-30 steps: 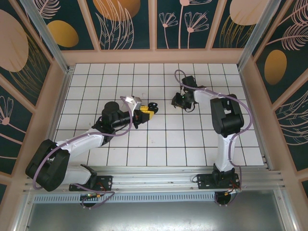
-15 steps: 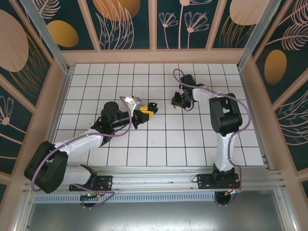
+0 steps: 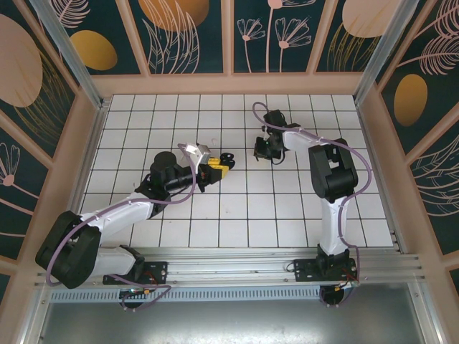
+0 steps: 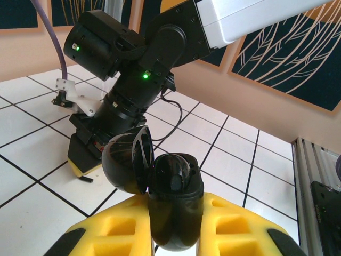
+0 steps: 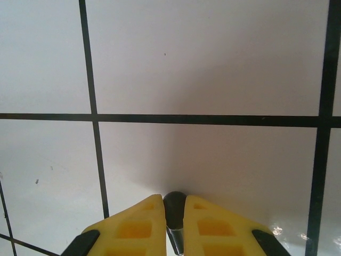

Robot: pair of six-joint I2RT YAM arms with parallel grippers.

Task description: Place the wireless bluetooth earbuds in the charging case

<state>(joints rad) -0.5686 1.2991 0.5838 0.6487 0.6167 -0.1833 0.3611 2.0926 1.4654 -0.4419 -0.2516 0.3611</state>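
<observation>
My left gripper (image 4: 173, 226) is shut on the black charging case (image 4: 175, 197), holding it upright above the tiles. Its round lid (image 4: 123, 162) is swung open to the left. The inside of the case is dark and I cannot tell what lies in it. From above, the case (image 3: 228, 158) sits at the tip of the left gripper (image 3: 222, 164), near the table's middle. My right gripper (image 5: 173, 213) points down at the white floor, shut on a small glossy black earbud (image 5: 174, 209) between its yellow fingers (image 5: 136, 226). The right gripper (image 3: 261, 151) stands about one tile right of the case.
The white tiled floor (image 3: 237, 208) is walled by wooden rails and patterned panels (image 3: 229, 79). In the left wrist view the right arm's black wrist (image 4: 138, 80) stands close behind the case. The arm bases sit on the metal rail (image 3: 237, 261) at the near edge.
The right gripper's jaws have closed on the black earbud, and its wrist has shifted slightly left and away. The left arm and the case have not moved.
</observation>
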